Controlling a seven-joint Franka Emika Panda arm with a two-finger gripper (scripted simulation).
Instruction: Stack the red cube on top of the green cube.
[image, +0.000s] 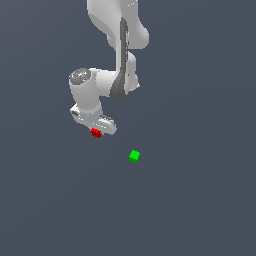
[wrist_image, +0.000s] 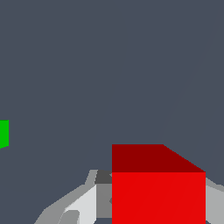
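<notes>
The red cube (image: 96, 133) sits between the fingers of my white gripper (image: 97, 131), right under the hand. In the wrist view the red cube (wrist_image: 158, 188) fills the space between the two grey fingers, and both seem to touch its sides, so the gripper (wrist_image: 157, 208) looks shut on it. The green cube (image: 134, 156) lies alone on the dark floor, toward the exterior view's right of the gripper and nearer that camera, well apart from it. In the wrist view only a sliver of the green cube (wrist_image: 3, 133) shows at the frame's edge.
The white arm (image: 120, 60) comes down from the top of the exterior view. A plain dark grey floor (image: 200, 200) lies all around.
</notes>
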